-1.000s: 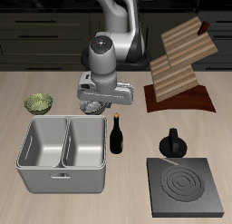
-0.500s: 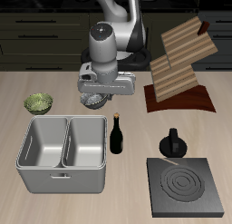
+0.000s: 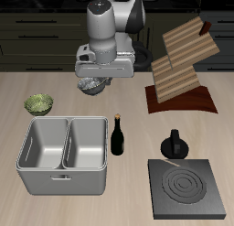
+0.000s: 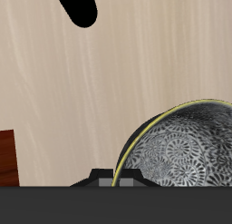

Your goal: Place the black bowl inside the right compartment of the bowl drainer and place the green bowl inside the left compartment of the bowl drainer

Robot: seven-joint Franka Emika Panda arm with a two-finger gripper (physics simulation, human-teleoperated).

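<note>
Gripper point(image 3: 94, 84): clamped on the black bowl's point(image 4: 181, 146) rim, bowl raised off the table behind the bowl drainer point(image 3: 64, 178).
Green bowl point(image 3: 38, 103): on the table beside the drainer's back corner.
Advice: carry level, clear the wine bottle point(image 3: 118, 136), lower centred into the right well.
Materials: speckled grey bowl; matte metal tub.

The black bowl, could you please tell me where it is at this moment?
The black bowl hangs in the gripper above the table, behind the bowl drainer and apart from the green bowl; the wrist view shows it close up.
</note>
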